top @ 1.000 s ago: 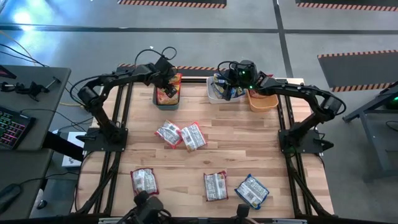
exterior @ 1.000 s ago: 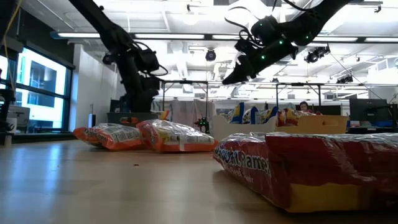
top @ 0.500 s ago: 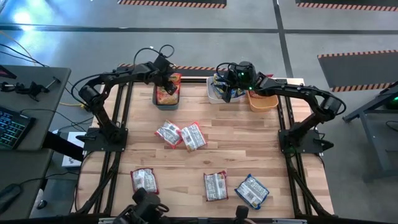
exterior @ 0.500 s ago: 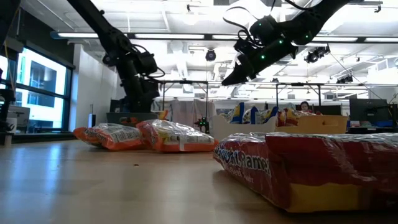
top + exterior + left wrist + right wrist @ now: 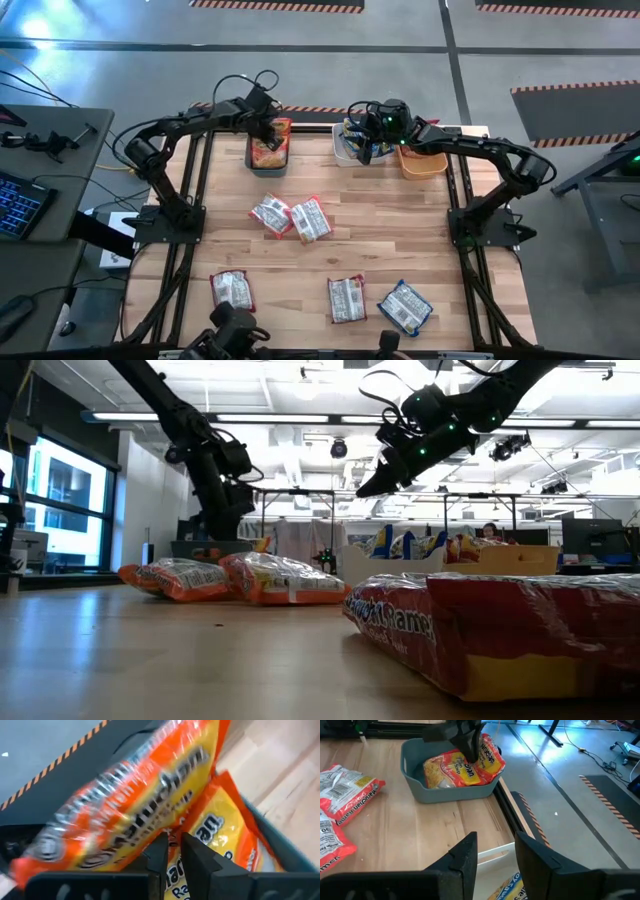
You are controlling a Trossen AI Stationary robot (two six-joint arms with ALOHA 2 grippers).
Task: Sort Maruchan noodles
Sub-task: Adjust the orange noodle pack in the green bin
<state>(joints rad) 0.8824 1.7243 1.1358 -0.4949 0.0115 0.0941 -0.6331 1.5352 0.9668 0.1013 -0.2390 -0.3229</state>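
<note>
My left gripper [image 5: 271, 132] hangs over the teal bin [image 5: 445, 790] at the table's far left. Its fingers [image 5: 172, 852] are drawn together to a narrow slit with nothing between them. Two orange noodle packets are in the bin: one [image 5: 451, 770] lies inside, and the other [image 5: 491, 759] leans on the far rim. My right gripper [image 5: 496, 855] stands open and empty above the white bin [image 5: 349, 146], where a blue packet [image 5: 509, 889] shows. My left gripper's fingertips [image 5: 471, 751] point down at the lower edge of the leaning orange packet. I cannot tell whether they touch it.
An orange bin [image 5: 421, 160] stands right of the white one. Several packets lie on the wooden table: two at the middle [image 5: 272, 214] [image 5: 310, 218] and three along the near edge [image 5: 231, 290] [image 5: 347, 298] [image 5: 405, 306].
</note>
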